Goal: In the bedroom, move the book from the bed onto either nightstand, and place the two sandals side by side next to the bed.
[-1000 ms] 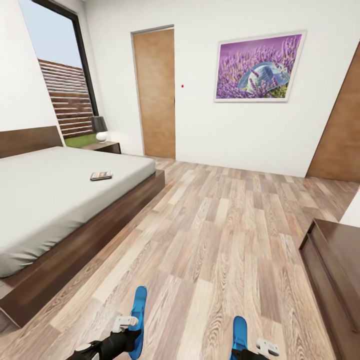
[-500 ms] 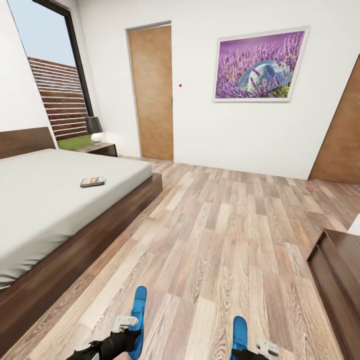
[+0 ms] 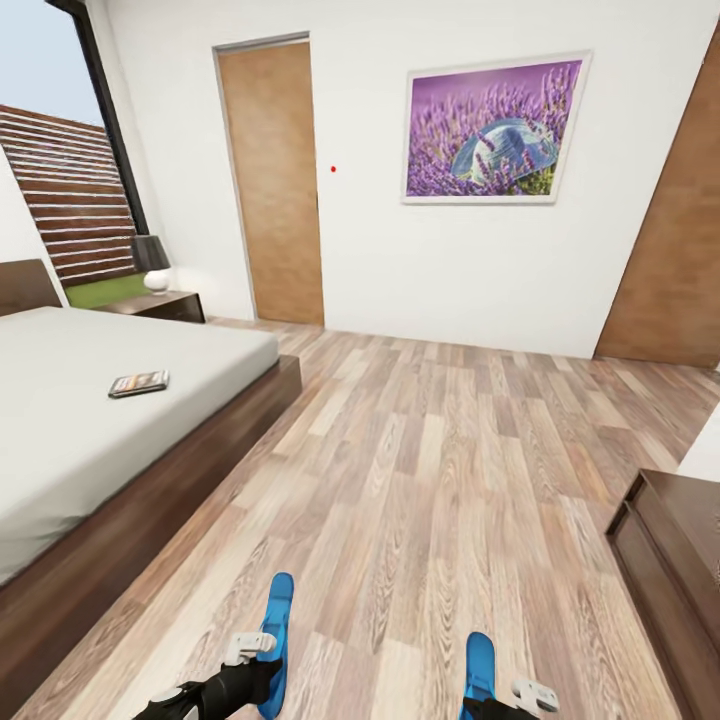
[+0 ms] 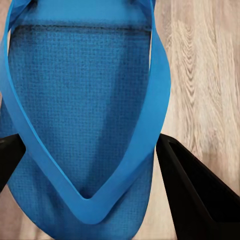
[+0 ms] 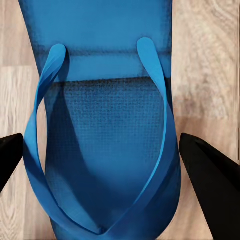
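Sandals: two, one (image 3: 277, 640) in left fingers (image 4: 192, 192), other (image 3: 480, 668) in right fingers (image 5: 212, 185); book (image 3: 138, 383): one.

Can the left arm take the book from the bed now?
Probably not: the left pincer already holds a blue sandal, and the book lies ahead on the bed, off to the left.

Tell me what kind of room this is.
A bedroom, most likely: a low double bed with a light-grey mattress, a dark brown wooden nightstand carrying a small dark-shaded lamp, and a light wood-plank floor.
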